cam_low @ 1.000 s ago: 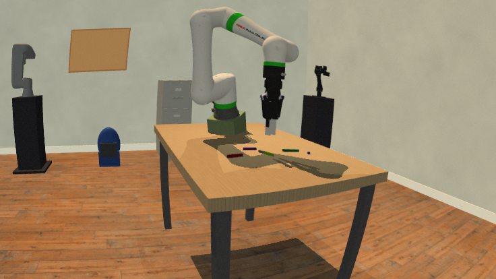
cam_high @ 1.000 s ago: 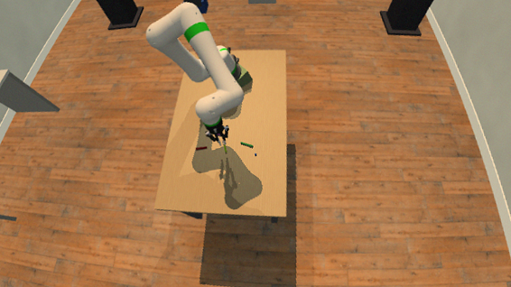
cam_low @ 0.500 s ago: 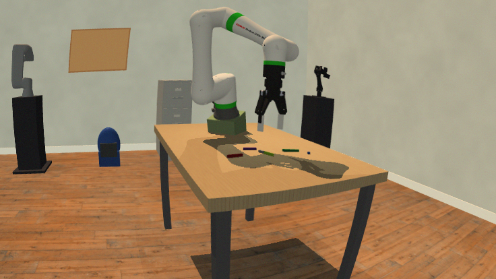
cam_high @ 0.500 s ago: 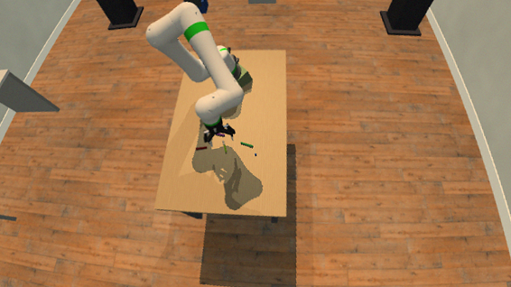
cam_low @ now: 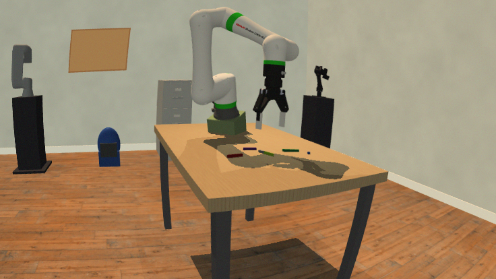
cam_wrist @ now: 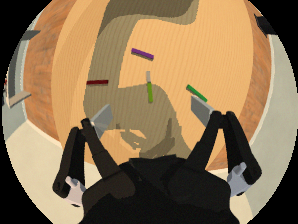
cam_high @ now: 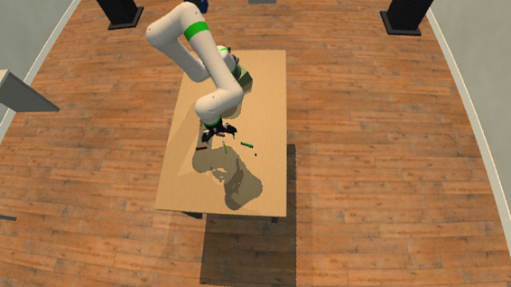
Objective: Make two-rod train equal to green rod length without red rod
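My gripper (cam_low: 269, 122) is open and empty, raised well above the table; it also shows in the top view (cam_high: 218, 134). Below it a lime rod (cam_wrist: 150, 92) lies flat, with a short grey rod (cam_wrist: 148, 76) at its far end, roughly in line; I cannot tell whether they touch. The lime rod also shows in the exterior view (cam_low: 268, 153). The green rod (cam_low: 290, 149) lies to its right, apart. A purple rod (cam_low: 249, 148) and a red rod (cam_low: 234, 155) lie to the left. A tiny blue rod (cam_low: 308, 152) lies right of the green one.
The robot's base block (cam_low: 226, 122) stands at the back of the table. The arm's shadow falls across the rods and the table's right part. Around the table are black pedestals, a filing cabinet and a desk, all well away.
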Controlling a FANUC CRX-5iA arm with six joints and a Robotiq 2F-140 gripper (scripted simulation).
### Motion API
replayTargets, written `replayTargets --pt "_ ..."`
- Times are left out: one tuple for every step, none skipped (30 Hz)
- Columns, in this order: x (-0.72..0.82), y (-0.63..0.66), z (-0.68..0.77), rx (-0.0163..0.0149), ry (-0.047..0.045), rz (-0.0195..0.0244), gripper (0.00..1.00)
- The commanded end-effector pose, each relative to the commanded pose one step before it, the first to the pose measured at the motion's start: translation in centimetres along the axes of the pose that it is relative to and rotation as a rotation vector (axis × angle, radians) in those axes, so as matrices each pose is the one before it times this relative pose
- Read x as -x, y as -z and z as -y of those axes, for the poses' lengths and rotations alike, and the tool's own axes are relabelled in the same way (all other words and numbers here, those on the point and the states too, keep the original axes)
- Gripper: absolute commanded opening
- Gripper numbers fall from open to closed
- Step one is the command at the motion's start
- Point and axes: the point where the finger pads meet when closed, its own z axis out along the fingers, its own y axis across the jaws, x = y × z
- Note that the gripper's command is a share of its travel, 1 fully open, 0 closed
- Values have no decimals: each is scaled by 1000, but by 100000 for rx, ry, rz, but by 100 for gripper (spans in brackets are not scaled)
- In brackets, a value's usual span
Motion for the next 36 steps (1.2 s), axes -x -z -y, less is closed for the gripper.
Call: replayTargets --pt "18 245 -1 -8 1 40 100" --pt "0 216 0 0 0 0 100" --pt "0 263 0 0 0 0 100" --pt "0 309 0 0 0 0 100" --pt "0 351 0 0 0 0 100" --pt "0 389 0 0 0 0 100" --pt "0 420 0 0 0 0 100" --pt "0 444 0 0 0 0 100" --pt "0 461 0 0 0 0 100" --pt "0 470 0 0 0 0 100" --pt "0 470 0 0 0 0 100" --pt "0 463 0 0 0 0 100" --pt "0 447 0 0 0 0 100" --pt "0 423 0 0 0 0 100" --pt "0 392 0 0 0 0 100" --pt "0 0 0 0 0 0 100" --pt "0 0 0 0 0 0 100" --pt "0 355 0 0 0 0 100" --pt "-1 313 0 0 0 0 100" --pt "1 267 0 0 0 0 100" --pt "0 219 0 0 0 0 100" --pt "0 171 0 0 0 0 100" --pt "0 124 0 0 0 0 100" --pt "0 81 0 0 0 0 100" --pt "0 45 0 0 0 0 100" --pt "0 18 0 0 0 0 100" --pt "0 3 0 0 0 0 100" --pt "0 0 0 0 0 0 100" --pt "0 0 0 0 0 0 100" --pt "0 0 0 0 0 0 100" --pt "0 0 0 0 0 0 100" --pt "0 0 0 0 0 0 100" --pt "0 0 0 0 0 0 100" --pt "0 0 0 0 0 0 100" --pt "0 0 0 0 0 0 100" --pt "0 0 0 0 0 0 100"
